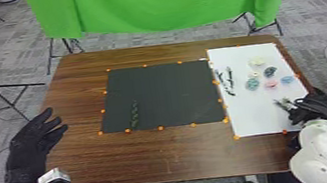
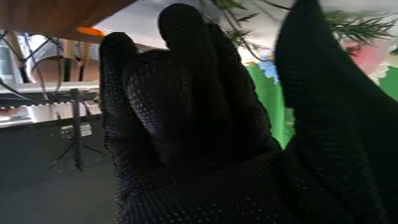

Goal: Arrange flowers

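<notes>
R hand [image 1: 310, 110] wide, nr leafy green sprig [image 1: 283, 105] on white sheet [image 1: 258, 124]; L hand [image 1: 29, 146] (also wide) by wooden table [image 1: 167, 152].

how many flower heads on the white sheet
6 on the white sheet: a cream one farthest away, a small pale one and a dark teal one nearer, then a row of teal, pink and light blue. More may hide under the right robot hand.

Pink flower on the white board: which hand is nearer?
Right. The right hand is close, right of the pink flower; the left hand is far off, left of the dark mat.
</notes>
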Motion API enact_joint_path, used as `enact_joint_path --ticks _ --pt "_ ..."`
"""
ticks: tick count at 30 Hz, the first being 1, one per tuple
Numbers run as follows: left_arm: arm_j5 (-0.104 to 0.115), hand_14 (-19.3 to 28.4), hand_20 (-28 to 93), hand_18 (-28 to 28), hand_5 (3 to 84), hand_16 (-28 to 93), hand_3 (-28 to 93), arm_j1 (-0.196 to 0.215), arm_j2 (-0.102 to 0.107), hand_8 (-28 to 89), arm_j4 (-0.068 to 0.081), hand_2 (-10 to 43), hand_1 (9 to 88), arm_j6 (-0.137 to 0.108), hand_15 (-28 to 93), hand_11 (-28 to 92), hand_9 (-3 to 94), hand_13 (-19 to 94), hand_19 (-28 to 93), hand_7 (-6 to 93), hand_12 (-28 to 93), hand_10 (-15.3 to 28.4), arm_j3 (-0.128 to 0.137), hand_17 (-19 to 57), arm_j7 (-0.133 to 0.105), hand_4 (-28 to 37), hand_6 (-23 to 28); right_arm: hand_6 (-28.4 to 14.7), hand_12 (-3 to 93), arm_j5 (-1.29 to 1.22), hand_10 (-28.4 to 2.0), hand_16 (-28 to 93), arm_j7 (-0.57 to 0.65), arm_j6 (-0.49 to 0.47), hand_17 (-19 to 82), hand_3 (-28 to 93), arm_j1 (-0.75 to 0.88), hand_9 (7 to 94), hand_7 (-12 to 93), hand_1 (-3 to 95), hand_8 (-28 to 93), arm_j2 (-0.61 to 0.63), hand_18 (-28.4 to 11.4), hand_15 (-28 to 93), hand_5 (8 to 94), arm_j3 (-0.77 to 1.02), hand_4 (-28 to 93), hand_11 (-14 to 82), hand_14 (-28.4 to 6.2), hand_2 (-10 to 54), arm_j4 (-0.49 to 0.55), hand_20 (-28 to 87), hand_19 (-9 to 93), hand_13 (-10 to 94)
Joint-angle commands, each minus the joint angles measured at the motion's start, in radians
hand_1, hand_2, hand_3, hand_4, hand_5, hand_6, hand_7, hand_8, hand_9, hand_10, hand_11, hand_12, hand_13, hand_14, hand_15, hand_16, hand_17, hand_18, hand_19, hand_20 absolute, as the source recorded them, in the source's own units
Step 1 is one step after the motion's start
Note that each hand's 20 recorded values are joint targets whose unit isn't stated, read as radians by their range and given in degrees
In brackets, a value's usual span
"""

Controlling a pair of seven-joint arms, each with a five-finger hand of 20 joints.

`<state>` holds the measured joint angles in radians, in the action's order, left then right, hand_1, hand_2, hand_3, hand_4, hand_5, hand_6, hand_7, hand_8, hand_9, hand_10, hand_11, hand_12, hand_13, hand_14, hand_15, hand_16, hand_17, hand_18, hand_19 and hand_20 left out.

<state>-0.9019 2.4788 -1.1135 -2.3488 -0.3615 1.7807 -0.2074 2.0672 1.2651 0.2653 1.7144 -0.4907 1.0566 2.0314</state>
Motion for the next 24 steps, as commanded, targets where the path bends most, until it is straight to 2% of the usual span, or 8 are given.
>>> enact_joint_path --ticks 1,3,4,10,21,22,23,24 --pt "0.005 26.2 1 22.7 38.8 -11 83 0.018 -0.004 -11 -0.001 5.7 24.7 -0.001 53 28 35.1 26 61 16.8 9 19.4 -0.002 -9.2 -0.011 -21.2 10.1 -4.5 24.9 -0.008 -13.4 16 0.002 0.005 42 75 0.013 90.4 22 54.1 5 -0.028 -22.5 70 83.4 -0.065 -28 32.6 -8.0 -9.5 -0.032 -6 93 83" --pt "0.011 26.2 1 22.7 38.8 -11 83 0.020 0.000 -11 0.000 5.7 24.8 -0.007 53 28 35.1 26 61 16.8 8 19.4 -0.003 -9.1 -0.020 -21.3 10.2 -4.0 24.5 0.013 -11.7 17 0.008 0.044 44 75 -0.015 92.4 22 55.5 7 -0.016 -22.1 69 85.7 -0.092 -28 33.9 -6.7 -9.5 -0.036 -3 93 86" --pt "0.009 26.2 1 22.7 38.8 -11 83 0.021 -0.003 -11 0.000 5.7 24.8 -0.003 53 28 35.1 26 61 16.8 8 19.4 -0.001 -9.1 -0.018 -21.3 10.2 -4.0 24.4 0.026 -11.3 17 0.010 0.054 44 75 -0.017 92.8 22 55.6 8 -0.017 -22.0 69 85.9 -0.089 -28 34.4 -6.5 -9.5 -0.035 -2 93 86" --pt "0.020 26.2 1 22.6 38.8 -11 83 0.030 0.013 -11 -0.001 5.7 24.7 -0.023 53 28 35.1 26 61 16.8 9 19.4 0.005 -9.1 -0.046 -21.1 10.2 -4.5 20.1 0.100 -11.8 18 0.007 0.099 47 77 -0.104 93.7 22 54.8 12 0.003 -21.6 70 88.1 -0.112 -28 40.5 -4.8 -9.5 -0.012 4 93 90" --pt "0.057 26.2 1 22.7 38.9 -11 83 0.044 0.063 -11 0.004 5.7 24.7 -0.065 53 28 35.2 26 61 16.7 8 19.5 0.008 -9.1 -0.121 -21.1 10.2 -3.8 18.5 0.154 -11.2 19 -0.015 0.131 49 81 -0.379 93.7 22 53.3 14 0.022 -21.8 69 89.7 -0.246 -28 43.7 -3.9 -9.5 0.055 10 93 92" --pt "0.055 26.2 1 22.6 38.9 -11 83 0.042 0.063 -11 0.005 5.7 24.7 -0.063 53 28 35.2 26 61 16.7 8 19.4 0.009 -9.1 -0.120 -21.2 10.2 -3.8 18.4 0.157 -11.2 19 -0.010 0.135 49 81 -0.412 93.7 22 53.2 14 0.028 -21.8 69 89.8 -0.274 -28 43.8 -3.9 -9.5 0.062 10 93 92" --pt "0.059 26.2 1 22.6 38.9 -11 83 0.050 0.066 -11 0.005 5.7 24.8 -0.065 53 28 35.2 26 61 16.7 8 19.4 0.012 -9.1 -0.130 -21.2 10.2 -3.8 18.4 0.161 -11.2 19 -0.013 0.137 49 81 -0.434 93.7 22 53.1 14 0.029 -21.9 69 89.8 -0.288 -28 44.0 -3.9 -9.5 0.071 10 93 92" --pt "0.058 26.2 1 22.7 38.9 -11 83 0.048 0.066 -11 0.006 5.7 24.7 -0.061 53 28 35.2 26 61 16.7 8 19.4 0.015 -9.1 -0.127 -21.2 10.2 -3.8 18.3 0.160 -11.2 19 -0.013 0.142 49 81 -0.451 93.7 22 53.0 14 0.028 -22.1 69 89.9 -0.299 -28 44.1 -3.9 -9.5 0.081 10 93 92"
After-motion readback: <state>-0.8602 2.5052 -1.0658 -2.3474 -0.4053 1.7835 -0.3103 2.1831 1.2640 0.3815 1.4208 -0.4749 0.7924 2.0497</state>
